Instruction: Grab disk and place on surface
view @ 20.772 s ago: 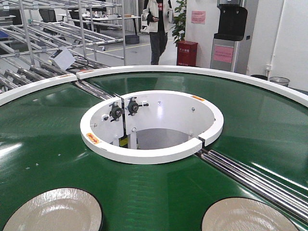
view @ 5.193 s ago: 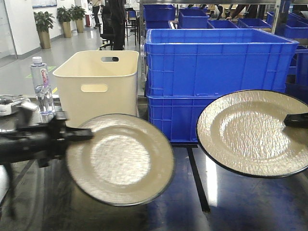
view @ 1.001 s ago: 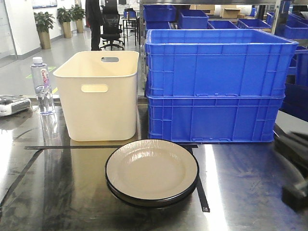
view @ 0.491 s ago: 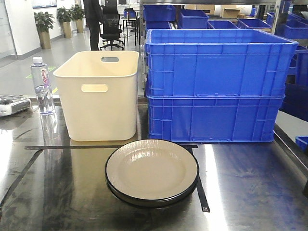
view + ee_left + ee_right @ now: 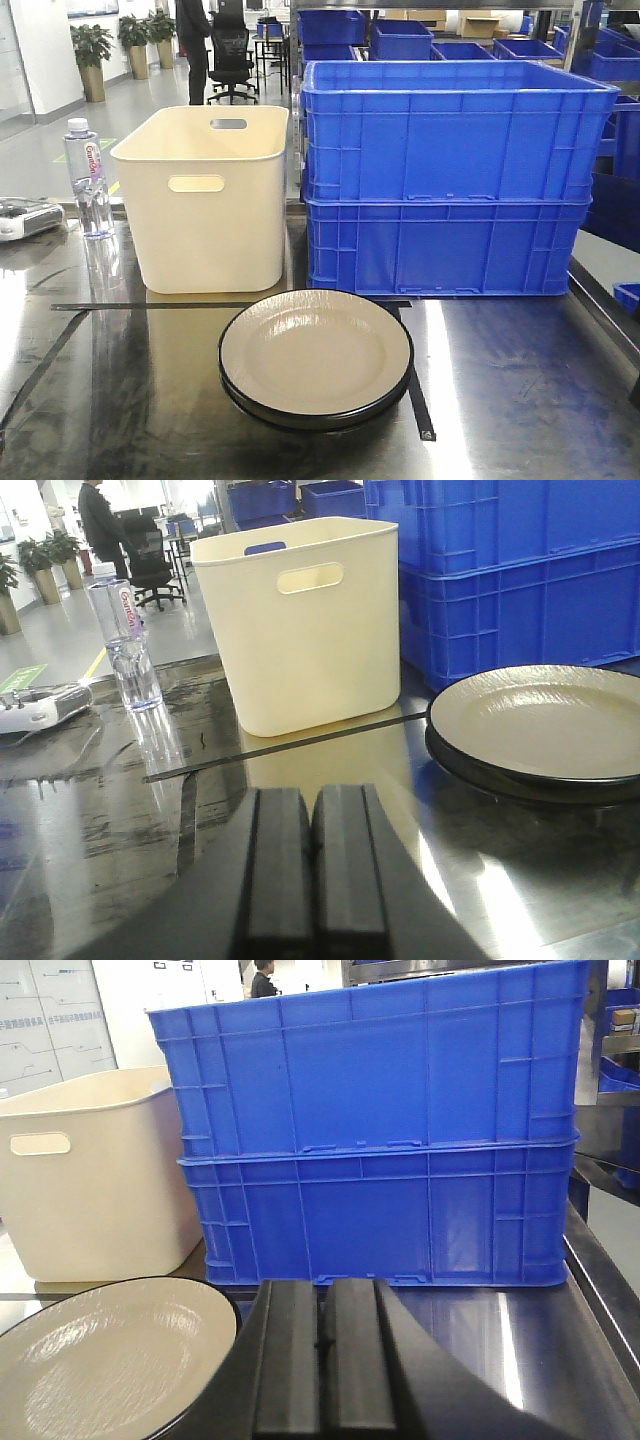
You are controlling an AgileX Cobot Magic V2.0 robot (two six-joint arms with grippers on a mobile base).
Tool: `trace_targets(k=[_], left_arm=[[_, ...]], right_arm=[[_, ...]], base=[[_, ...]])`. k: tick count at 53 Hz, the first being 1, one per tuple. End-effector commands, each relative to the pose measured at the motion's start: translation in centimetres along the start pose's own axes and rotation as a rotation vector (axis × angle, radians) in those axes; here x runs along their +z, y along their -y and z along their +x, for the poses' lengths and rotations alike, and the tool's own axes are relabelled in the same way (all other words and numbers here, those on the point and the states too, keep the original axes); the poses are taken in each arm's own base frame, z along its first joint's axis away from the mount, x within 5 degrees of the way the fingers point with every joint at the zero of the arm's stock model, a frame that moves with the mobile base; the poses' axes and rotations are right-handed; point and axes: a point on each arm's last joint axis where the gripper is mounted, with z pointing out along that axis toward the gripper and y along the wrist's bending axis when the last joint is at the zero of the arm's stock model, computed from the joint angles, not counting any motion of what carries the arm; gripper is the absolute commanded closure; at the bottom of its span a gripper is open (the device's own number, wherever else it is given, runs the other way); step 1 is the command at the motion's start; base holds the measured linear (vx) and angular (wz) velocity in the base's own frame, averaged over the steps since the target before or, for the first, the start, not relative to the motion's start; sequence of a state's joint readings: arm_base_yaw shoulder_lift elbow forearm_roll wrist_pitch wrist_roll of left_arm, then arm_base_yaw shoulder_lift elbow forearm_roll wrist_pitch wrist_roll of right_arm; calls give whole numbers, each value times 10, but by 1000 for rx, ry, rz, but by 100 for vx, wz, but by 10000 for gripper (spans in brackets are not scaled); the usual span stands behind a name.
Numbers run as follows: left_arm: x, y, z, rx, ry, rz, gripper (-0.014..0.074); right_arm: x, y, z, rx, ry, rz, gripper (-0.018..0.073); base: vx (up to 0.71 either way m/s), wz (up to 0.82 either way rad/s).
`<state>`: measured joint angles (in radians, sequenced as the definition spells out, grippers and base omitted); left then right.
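— Where are the disks [image 5: 315,358] sitting?
— Stacked at lower centre of the front view, lying on the worktop [image 5: 500,400] below the cream bin [image 5: 205,200] and blue crates [image 5: 450,180].
— And the pincers?
— The left pincer [image 5: 312,865] and right pincer [image 5: 325,1365] are both staying clenched, grasping nothing.

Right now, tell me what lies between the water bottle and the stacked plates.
Front view: the cream bin's front corner, a black tape line, and bare tabletop separate the water bottle from the plates.

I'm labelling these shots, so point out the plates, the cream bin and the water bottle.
plates [image 5: 305,355]: front view, centre of top plate
cream bin [image 5: 215,225]: front view, front wall
water bottle [image 5: 128,650]: left wrist view, clear body
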<state>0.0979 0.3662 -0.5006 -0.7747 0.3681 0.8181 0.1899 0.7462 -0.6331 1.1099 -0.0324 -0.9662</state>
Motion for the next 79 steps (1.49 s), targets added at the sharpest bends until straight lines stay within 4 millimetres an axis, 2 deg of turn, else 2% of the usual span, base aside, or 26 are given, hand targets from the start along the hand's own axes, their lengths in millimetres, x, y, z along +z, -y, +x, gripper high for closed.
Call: trace_targets(k=[1, 5, 7, 11, 15, 21, 28, 43, 79], left_arm=[[-1, -8, -9, 78, 44, -81, 598], [1, -11, 1, 109, -12, -121, 598], [2, -13, 8, 49, -33, -141, 598], [5, -17, 27, -52, -43, -191, 598], [6, -19, 54, -65, -24, -235, 598], [3, -19, 92, -72, 84, -275, 598], [-6, -14, 122, -40, 193, -281, 598], [-5, -13, 126, -7, 111, -269, 598], [-5, -13, 126, -8, 107, -268, 598]], right_arm=[[-3, 2, -14, -4, 63, 34, 568], [-3, 2, -14, -4, 64, 35, 568], [-3, 2, -14, -4, 64, 35, 568], [-3, 2, -14, -4, 63, 34, 568], [-3, 2, -14, -4, 63, 34, 568], [-3, 2, -14, -4, 63, 34, 568], [-3, 2, -14, -4, 64, 35, 568], [-3, 3, -14, -4, 65, 37, 568], [-3, 2, -14, -4, 64, 36, 568]], base=[[0, 0], [0, 0], [0, 0], [0, 0], [0, 0], [0, 0], [0, 0], [0, 0], [0, 0]])
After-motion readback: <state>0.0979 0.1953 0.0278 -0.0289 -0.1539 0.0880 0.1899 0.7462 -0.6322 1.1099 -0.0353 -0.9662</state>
